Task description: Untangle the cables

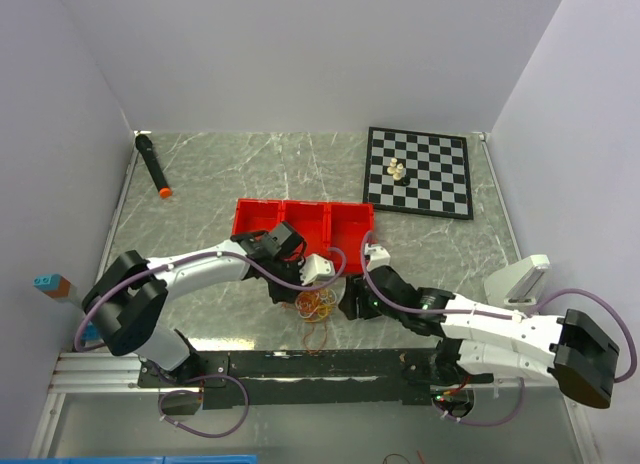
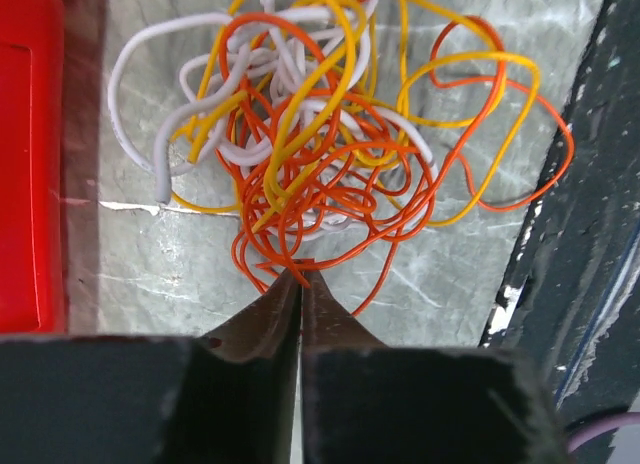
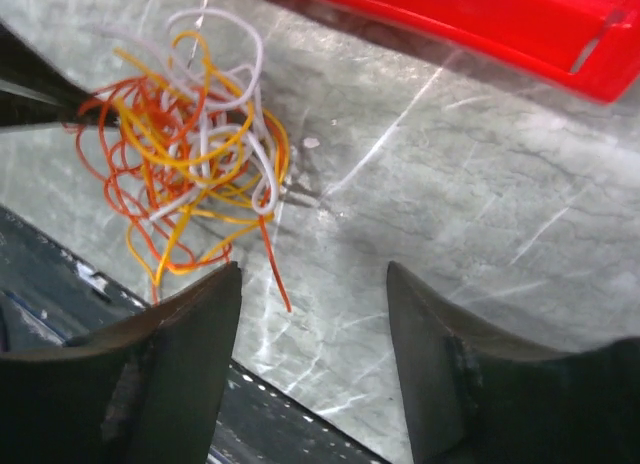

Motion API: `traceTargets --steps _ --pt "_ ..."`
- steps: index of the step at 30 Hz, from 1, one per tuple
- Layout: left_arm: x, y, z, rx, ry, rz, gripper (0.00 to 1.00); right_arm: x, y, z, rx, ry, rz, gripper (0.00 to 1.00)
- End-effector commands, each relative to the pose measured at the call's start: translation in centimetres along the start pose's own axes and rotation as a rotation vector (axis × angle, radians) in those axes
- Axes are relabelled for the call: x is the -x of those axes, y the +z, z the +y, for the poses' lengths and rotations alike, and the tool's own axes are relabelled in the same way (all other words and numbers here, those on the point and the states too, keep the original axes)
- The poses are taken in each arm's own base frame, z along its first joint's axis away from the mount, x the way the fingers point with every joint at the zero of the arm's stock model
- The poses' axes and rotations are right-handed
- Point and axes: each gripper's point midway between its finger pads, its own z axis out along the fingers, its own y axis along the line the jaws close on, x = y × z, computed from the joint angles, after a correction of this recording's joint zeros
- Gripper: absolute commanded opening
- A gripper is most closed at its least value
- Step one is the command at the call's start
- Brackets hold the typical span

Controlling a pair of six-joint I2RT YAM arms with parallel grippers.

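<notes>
**Marble-look table with five things on it**

The grey, white-veined tabletop [image 1: 250, 174] carries a black microphone with an orange tip [image 1: 152, 164] at its far left. A black-and-white chessboard [image 1: 440, 184] lies at the far right. A red plastic tray with three compartments [image 1: 300, 222] sits mid-table. Just in front of it lies a tangle of thin red, orange, yellow and white cables [image 1: 318, 306], apart from the tray. A white wedge-shaped piece [image 1: 520, 279] sits by the right edge.

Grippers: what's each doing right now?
Left gripper: closed, pinching an orange cable at the clump's edge.
Right gripper: open, holding nothing.
</notes>
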Motion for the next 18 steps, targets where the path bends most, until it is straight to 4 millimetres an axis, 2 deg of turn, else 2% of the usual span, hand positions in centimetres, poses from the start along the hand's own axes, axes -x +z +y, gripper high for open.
traceTargets --steps 1,4,9,18 --pt "1.4 -0.9 0.4 0.048 0.015 -0.062 0.04 0.2 -0.3 1.1 0.086 -0.001 -0.037 0.71" --pt "2.3 -1.6 0.6 0.078 0.012 -0.103 0.01 0.7 -0.4 1.3 0.104 0.005 -0.071 0.72" --pt "3.1 -2.4 0.8 0.103 0.003 -0.143 0.01 3.1 0.0 2.4 0.193 0.005 -0.154 0.63" --pt "2.4 -2.4 0.8 0.122 -0.004 -0.137 0.01 4.4 1.1 3.5 0.312 0.006 -0.148 0.48"
